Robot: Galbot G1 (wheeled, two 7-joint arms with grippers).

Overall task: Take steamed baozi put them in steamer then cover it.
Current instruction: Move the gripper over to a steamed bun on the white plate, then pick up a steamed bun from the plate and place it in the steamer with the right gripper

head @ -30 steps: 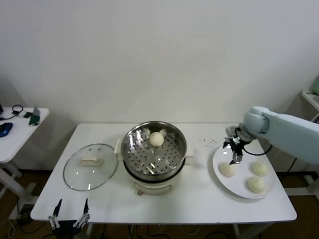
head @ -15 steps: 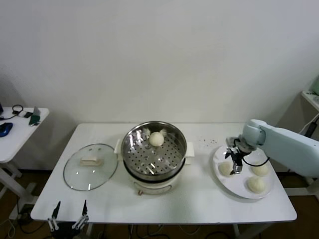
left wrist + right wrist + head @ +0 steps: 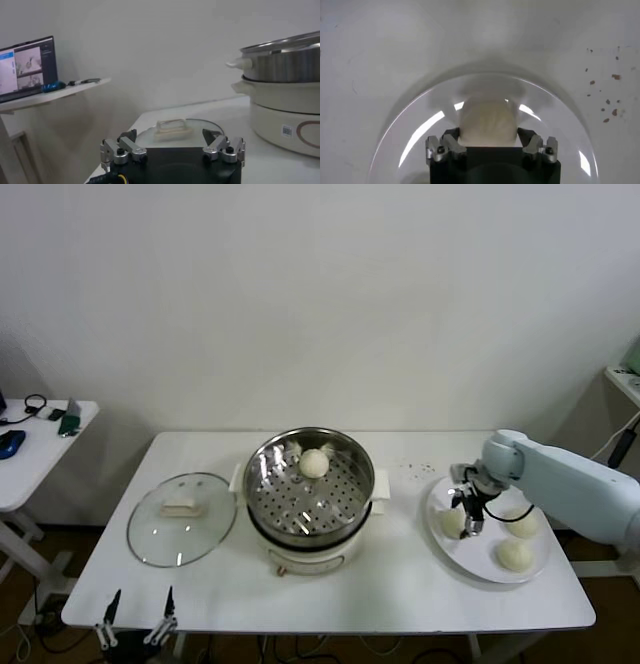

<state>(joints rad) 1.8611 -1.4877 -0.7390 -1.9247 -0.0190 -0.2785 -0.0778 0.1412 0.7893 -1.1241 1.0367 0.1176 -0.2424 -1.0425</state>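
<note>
1. Left gripper (image 3: 135, 614) is held above the near edge of the white table (image 3: 400, 584), to the near left of the steamer (image 3: 308, 496); its fingers (image 3: 120, 150) are standing wide apart, holding nothing.
2. The cover (image 3: 182, 518) is lying flat on the table just left of the steamer, cream handle up; the left wrist view is showing it (image 3: 173, 129) beyond the spread fingertips, not touched.
3. The steamer is sitting mid-table on its white base, lid off, perforated tray showing.
4. One steamed baozi (image 3: 314, 463) is resting on the tray at the far side of the steamer.
5. A white plate (image 3: 480, 561) is lying on the table to the right of the steamer, well apart from it.
6. Right gripper (image 3: 468, 521) is reaching down onto the plate side nearest the steamer, fingers (image 3: 445, 146) sitting on either side of a bun (image 3: 486, 124) and touching it, not fully clamped as far as can be told.
7. Two more buns (image 3: 521, 522), (image 3: 514, 555) are sitting on the plate, farther from the steamer than the gripped-at one.
</note>
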